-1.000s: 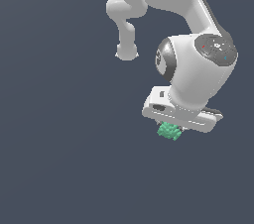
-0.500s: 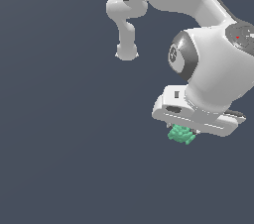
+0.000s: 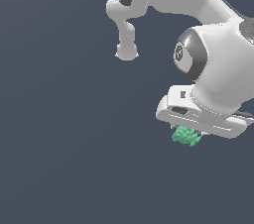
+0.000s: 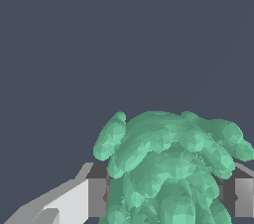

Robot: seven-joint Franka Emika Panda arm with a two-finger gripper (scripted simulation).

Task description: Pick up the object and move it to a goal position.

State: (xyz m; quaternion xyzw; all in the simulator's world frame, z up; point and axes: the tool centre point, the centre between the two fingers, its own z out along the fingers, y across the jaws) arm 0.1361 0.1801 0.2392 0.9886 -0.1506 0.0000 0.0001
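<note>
Pinching the object (image 4: 168,168) between its two fingers, the tool (image 3: 191,136) carries this small mint-green lumpy thing just under the white hand, and it looks light, stiff and bumpy, so a grip across its thick middle seems safest.

The background (image 3: 59,158) was a uniform dark slate-blue field in both views. No seams, edges or texture were visible on it. Lighting was even, with no cast shadows on the surface.
</note>
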